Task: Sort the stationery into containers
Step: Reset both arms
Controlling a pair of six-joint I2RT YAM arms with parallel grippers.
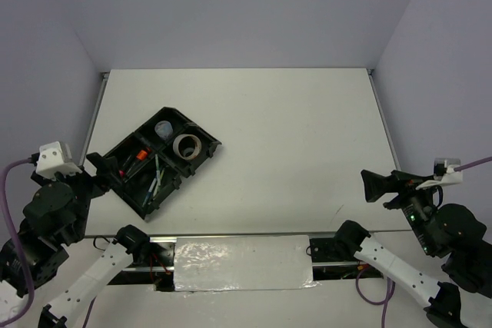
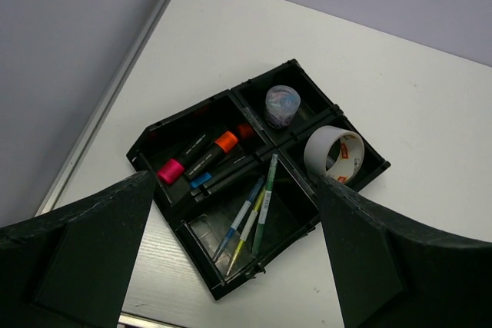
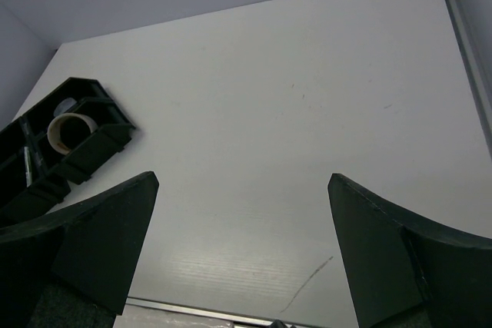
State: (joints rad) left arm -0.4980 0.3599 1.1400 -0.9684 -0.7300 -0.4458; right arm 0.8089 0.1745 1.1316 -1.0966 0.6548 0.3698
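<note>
The black organiser tray (image 1: 214, 144) (image 2: 147, 144) (image 3: 108, 140) lies askew on the left of the white table. One compartment holds black highlighters (image 2: 206, 153) (image 1: 137, 157) with pink, orange and blue ends. Three slim pens (image 2: 254, 213) (image 1: 154, 179) lie in the compartment beside them. A beige tape roll (image 2: 334, 153) (image 1: 187, 145) (image 3: 69, 130) and a translucent cup (image 2: 282, 105) (image 1: 162, 128) fill two more. My left gripper (image 1: 100, 164) (image 2: 232, 182) hovers open just near-left of the tray, holding nothing. My right gripper (image 1: 377, 184) (image 3: 242, 180) is open over bare table at the near right.
A metal rail (image 2: 115, 90) runs along the table's left edge. A foil-covered panel (image 1: 242, 263) sits between the arm bases at the near edge. A thin dark mark (image 3: 307, 286) crosses the table near the right gripper. Pale walls close in three sides.
</note>
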